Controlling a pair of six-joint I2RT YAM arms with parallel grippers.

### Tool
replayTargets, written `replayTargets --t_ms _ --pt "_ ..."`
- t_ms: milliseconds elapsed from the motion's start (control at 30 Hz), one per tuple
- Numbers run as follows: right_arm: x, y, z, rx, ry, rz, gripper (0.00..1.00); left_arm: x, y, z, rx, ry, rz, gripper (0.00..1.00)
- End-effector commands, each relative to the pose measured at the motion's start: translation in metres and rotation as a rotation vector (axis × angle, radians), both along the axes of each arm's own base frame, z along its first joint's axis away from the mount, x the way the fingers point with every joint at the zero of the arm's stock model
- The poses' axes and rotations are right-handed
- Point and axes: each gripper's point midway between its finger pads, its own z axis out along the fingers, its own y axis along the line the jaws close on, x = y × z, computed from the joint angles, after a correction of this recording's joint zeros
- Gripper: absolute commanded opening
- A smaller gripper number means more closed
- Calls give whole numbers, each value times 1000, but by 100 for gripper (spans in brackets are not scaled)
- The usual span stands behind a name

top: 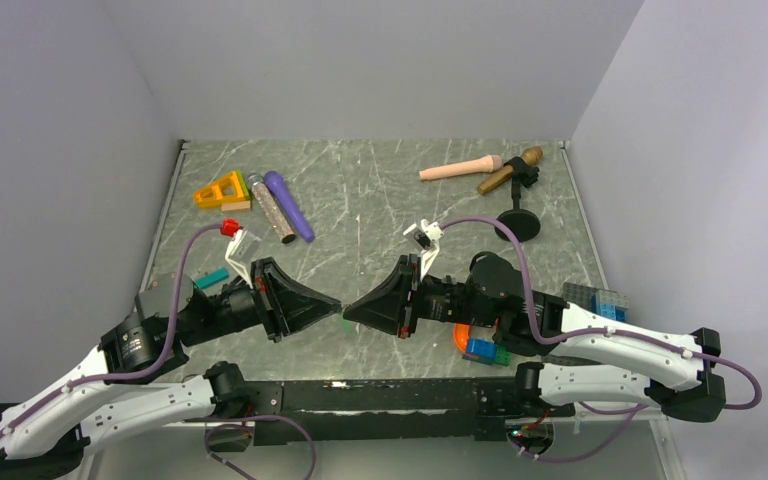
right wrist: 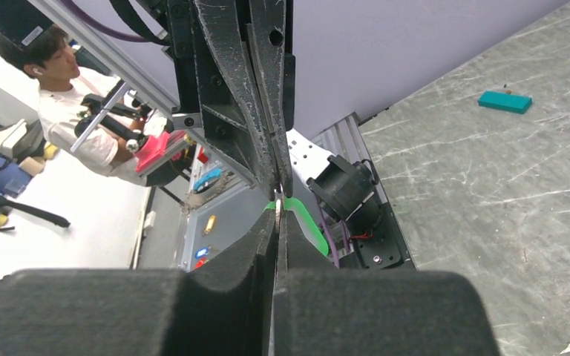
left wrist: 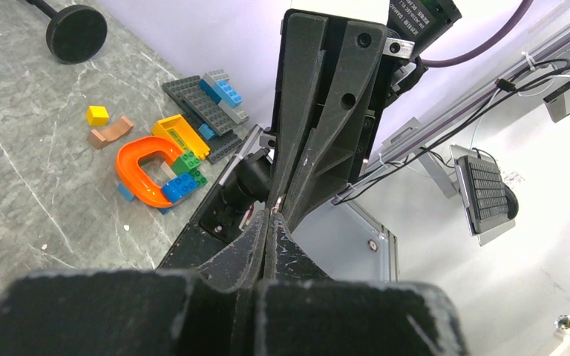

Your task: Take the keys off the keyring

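A teal block lies loose on the table (top: pixel 360 200) just beside your left arm, while the green key (right wrist: pixel 306 222) hangs in the air at the spot where both fingertips meet. Your left gripper (left wrist: pixel 267 222) is pinched fully shut, by the look of it on the keyring, which is hidden inside the pinch. Your right gripper (right wrist: pixel 277 219) has its jaws down to a sliver at the same point, but you cannot tell whether they have the key, the ring, or nothing. That is the main risk: with so little metal between four tips, a pull may slide off the key, or the ring may twist out of the left pinch and drop with the key on it. The tips meet nose to nose, so any push inward jams finger against finger. You work high and near the table's front edge, so a dropped key may skip onto the rail there. Watch the bricks (top: pixel 485 348) and the orange piece (left wrist: pixel 145 159) under your right arm; drawing it back may sweep them. The stand (top: pixel 517 222) is well apart.
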Motion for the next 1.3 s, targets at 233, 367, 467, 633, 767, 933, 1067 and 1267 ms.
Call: replayTargets --t_ms 233,367,467,633,767,933,1067,1267 --pt "3 -1 19 58 -23 -23 0 -9 2 17 -90 0 -35 0" --pt "3 -1 14 34 -25 -20 0 -9 5 12 -54 0 -31 3" --pt "1 -6 1 -24 -14 -17 0 -8 11 12 7 -27 -14 34" --pt "-8 -24 -23 -110 9 5 0 -1 29 11 202 -118 34 54" --pt "-16 -39 -26 -120 14 18 0 -5 28 7 321 -176 -28 55" --pt "-21 -50 -18 -89 2 29 0 -6 11 -2 387 -154 -98 54" --pt "-23 -52 -15 -83 -4 40 0 -17 -9 1 341 -153 -202 50" --pt "-23 -50 -16 -103 -12 48 0 -22 -27 3 314 -136 -276 40"
